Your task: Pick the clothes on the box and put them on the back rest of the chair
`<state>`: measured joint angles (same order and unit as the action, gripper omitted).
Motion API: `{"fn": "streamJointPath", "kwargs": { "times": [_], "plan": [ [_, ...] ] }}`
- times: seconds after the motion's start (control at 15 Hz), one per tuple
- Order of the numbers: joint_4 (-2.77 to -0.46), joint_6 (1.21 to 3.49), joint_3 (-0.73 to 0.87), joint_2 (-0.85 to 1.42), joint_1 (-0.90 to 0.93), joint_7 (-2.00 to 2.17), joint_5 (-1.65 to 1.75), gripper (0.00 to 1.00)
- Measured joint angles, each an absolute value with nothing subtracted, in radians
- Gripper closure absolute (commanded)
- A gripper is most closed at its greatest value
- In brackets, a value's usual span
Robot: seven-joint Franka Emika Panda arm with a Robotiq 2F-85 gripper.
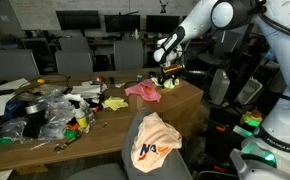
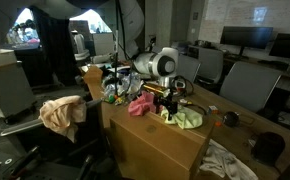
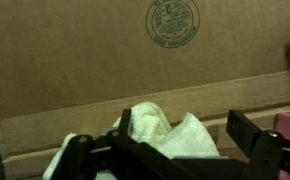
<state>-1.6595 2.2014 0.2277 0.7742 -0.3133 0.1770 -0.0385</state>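
My gripper point(image 1: 170, 73) hangs low over the right end of the cardboard box point(image 1: 185, 100), also seen in an exterior view point(image 2: 167, 101). In the wrist view its fingers point(image 3: 185, 125) are spread wide, with a pale yellow-green cloth point(image 3: 163, 135) lying between them on the box top. That cloth also shows in an exterior view point(image 2: 188, 118). A pink cloth point(image 1: 142, 91) point(image 2: 140, 105) lies beside it on the box. The chair point(image 1: 145, 160) point(image 2: 55, 135) stands in front of the box, with an orange and white garment point(image 1: 157, 138) point(image 2: 60, 113) draped over its back rest.
A small yellow cloth point(image 1: 115, 103) and a heap of plastic bags and clutter point(image 1: 45, 110) lie on the table beside the box. Office chairs and monitors point(image 1: 80, 20) stand behind. More fabric point(image 2: 225, 160) lies on the table by the box.
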Motion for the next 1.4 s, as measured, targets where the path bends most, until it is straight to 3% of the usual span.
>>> {"fn": "streamJointPath", "kwargs": {
  "times": [0.47, 0.6, 1.4],
  "plan": [
    [-1.618, 2.181, 0.226, 0.814, -0.325, 0.168, -0.062, 0.89],
    [-1.613, 2.177, 0.226, 0.814, -0.326, 0.165, -0.063, 0.99],
    [-1.653, 2.209, 0.226, 0.719, -0.305, 0.135, -0.063, 0.99]
  ]
}}
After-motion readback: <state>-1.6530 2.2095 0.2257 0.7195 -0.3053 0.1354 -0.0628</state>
